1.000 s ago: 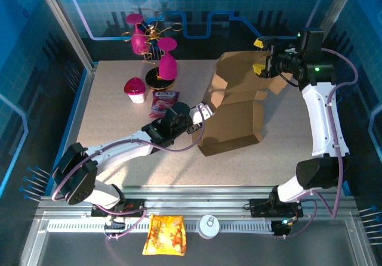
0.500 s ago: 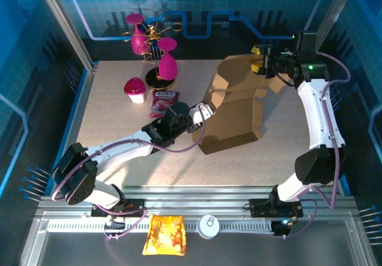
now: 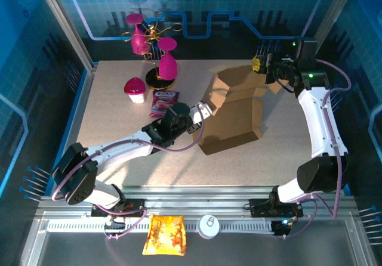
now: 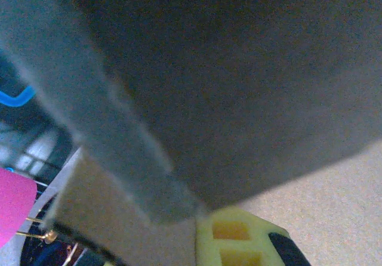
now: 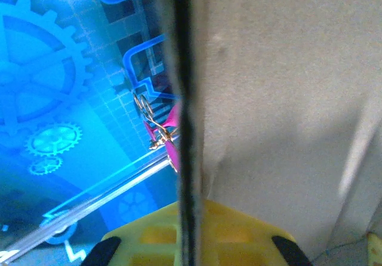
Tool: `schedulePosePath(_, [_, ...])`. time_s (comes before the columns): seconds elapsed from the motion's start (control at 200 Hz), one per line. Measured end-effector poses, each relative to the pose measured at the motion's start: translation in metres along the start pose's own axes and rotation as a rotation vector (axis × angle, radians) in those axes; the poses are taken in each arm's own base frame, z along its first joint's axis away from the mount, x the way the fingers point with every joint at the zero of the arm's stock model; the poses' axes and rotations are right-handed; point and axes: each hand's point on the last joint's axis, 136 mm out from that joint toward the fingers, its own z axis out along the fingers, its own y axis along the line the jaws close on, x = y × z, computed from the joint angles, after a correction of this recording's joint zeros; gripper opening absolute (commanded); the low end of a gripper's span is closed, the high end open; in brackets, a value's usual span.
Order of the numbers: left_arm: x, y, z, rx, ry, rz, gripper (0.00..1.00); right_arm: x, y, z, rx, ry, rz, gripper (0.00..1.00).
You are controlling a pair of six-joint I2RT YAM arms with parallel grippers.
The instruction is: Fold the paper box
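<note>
The paper box (image 3: 234, 116) sits right of centre on the tabletop (image 3: 110, 126), walls raised but skewed, top flaps splayed (roughly half-formed, I judge). The left pincer (image 3: 207, 110) is clamped on its left wall and the right pincer (image 3: 261, 67) on the far flap. Squaring and closing are left.

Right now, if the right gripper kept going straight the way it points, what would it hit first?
The plain brown cardboard box: the right gripper is shut on its upper flap, so more of that cardboard probably lies straight ahead.
</note>
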Motion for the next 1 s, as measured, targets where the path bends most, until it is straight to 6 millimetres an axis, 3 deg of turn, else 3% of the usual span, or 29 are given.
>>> schedulePosePath(0.06, [0.002,-0.001,-0.001,0.005,0.01,-0.022,0.53,-0.002,-0.003,0.001,-0.003,-0.007,0.005,0.0])
schedulePosePath(0.095, [0.004,-0.002,-0.002,0.01,0.021,-0.049,0.63,-0.004,-0.004,0.001,-0.007,-0.015,0.007,0.0])
schedulePosePath(0.25, [0.003,-0.001,-0.021,0.048,0.036,-0.258,0.77,-0.014,-0.005,0.006,-0.045,-0.057,0.029,0.0])
schedulePosePath(0.34, [-0.012,0.005,-0.041,0.081,0.006,-0.429,0.78,-0.016,-0.002,0.011,-0.065,-0.077,0.05,0.0])
schedulePosePath(0.515, [-0.088,0.022,-0.086,0.226,-0.173,-0.81,0.72,-0.011,0.008,0.021,-0.109,-0.111,0.077,0.0])
schedulePosePath(0.61, [-0.117,0.026,-0.097,0.312,-0.237,-1.003,0.69,-0.009,0.007,0.03,-0.113,-0.125,0.093,0.0])
schedulePosePath(0.71, [-0.13,0.024,-0.089,0.365,-0.238,-1.149,0.7,-0.008,0.004,0.038,-0.103,-0.139,0.105,0.0])
schedulePosePath(0.855, [-0.148,0.021,-0.057,0.408,-0.231,-1.298,0.65,-0.004,0.003,0.041,-0.104,-0.151,0.119,0.0])
schedulePosePath(1.001, [-0.148,0.014,-0.037,0.415,-0.204,-1.412,0.62,-0.005,0.004,0.041,-0.111,-0.16,0.13,0.0])
